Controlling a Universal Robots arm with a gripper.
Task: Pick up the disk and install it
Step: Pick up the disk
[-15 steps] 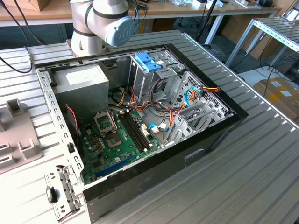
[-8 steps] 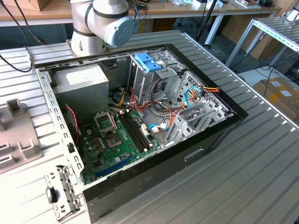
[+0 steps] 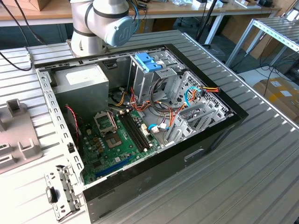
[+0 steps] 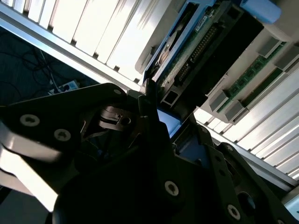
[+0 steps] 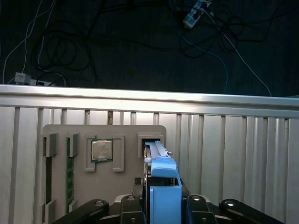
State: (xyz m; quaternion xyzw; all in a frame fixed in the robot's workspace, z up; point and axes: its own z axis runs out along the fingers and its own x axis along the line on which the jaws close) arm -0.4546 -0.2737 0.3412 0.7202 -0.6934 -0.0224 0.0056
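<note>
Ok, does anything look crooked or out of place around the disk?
Nothing stands out. The disk stands straight, in line with its slot in the grey tray, and the processor lies square in its recess.

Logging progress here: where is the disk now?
In the first wrist view the disk stands on edge at the tool, by the slot of the grey tray beside the processor.

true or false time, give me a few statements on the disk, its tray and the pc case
The blue-framed flat hard disk sits in a slot of the grey plastic tray: true.
A silver square processor chip lies in that tray: true.
The computer case has its side panel on: false, the black metal computer case lies open, green motherboard showing.
The disk is far from the pincer: false, the black pincer is right at it.
</note>
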